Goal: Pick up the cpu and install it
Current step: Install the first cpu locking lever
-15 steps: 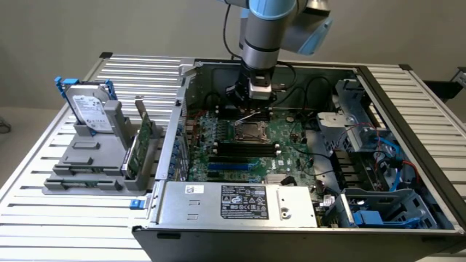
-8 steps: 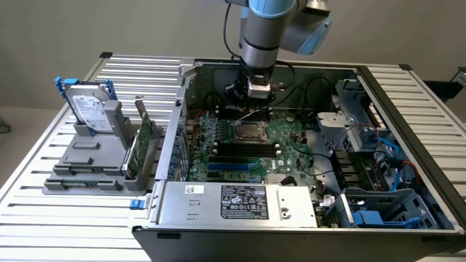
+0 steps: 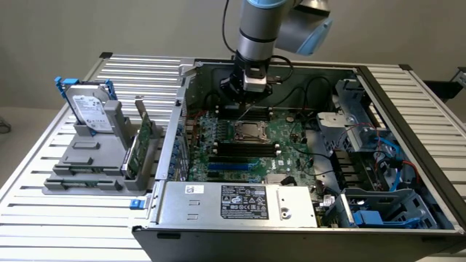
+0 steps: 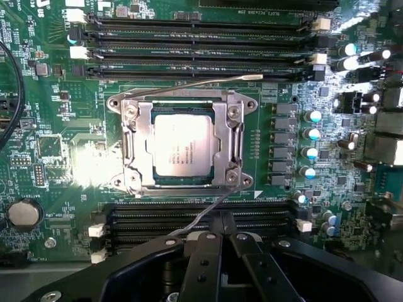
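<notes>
The cpu [image 4: 181,146], a small square chip with a silvery top, lies flat in the metal socket frame [image 4: 133,148] on the green motherboard; it shows as well in the exterior view [image 3: 249,131]. My gripper [image 4: 220,219] hangs just above the board beside the socket, its black fingers [image 4: 203,251] pressed together with nothing between them. A thin wire socket lever [image 4: 196,221] runs right by the fingertips; I cannot tell if they touch it. A second lever [image 4: 208,83] lies along the socket's other side. In the exterior view the gripper [image 3: 248,108] is over the case's far half.
The open computer case [image 3: 407,125] walls in the board, with a power supply [image 3: 240,202] at its front and drive cages with cables [image 3: 371,158] at the exterior view's right. Outside it, a grey stand holds a hard drive [image 3: 91,112] and a green card [image 3: 142,143].
</notes>
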You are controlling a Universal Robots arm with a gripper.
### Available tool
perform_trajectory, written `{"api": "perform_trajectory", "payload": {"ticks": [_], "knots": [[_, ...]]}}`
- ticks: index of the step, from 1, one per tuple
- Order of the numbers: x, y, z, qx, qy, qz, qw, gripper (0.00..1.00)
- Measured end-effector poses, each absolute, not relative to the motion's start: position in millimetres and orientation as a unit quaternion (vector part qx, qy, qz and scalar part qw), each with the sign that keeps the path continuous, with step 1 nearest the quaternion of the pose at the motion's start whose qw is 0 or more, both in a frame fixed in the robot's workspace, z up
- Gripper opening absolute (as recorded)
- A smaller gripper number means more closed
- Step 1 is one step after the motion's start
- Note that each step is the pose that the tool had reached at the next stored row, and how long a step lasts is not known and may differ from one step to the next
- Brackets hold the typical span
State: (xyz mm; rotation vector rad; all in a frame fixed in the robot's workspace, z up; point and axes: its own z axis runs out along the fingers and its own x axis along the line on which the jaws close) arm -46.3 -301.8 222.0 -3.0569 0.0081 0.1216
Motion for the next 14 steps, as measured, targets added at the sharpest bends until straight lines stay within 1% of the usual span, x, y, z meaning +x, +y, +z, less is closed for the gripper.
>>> {"api": "perform_trajectory", "payload": {"ticks": [14], "knots": [[-50.8,-309.4,221.1,-0.998,0.003,0.04,0.042,0.11]]}}
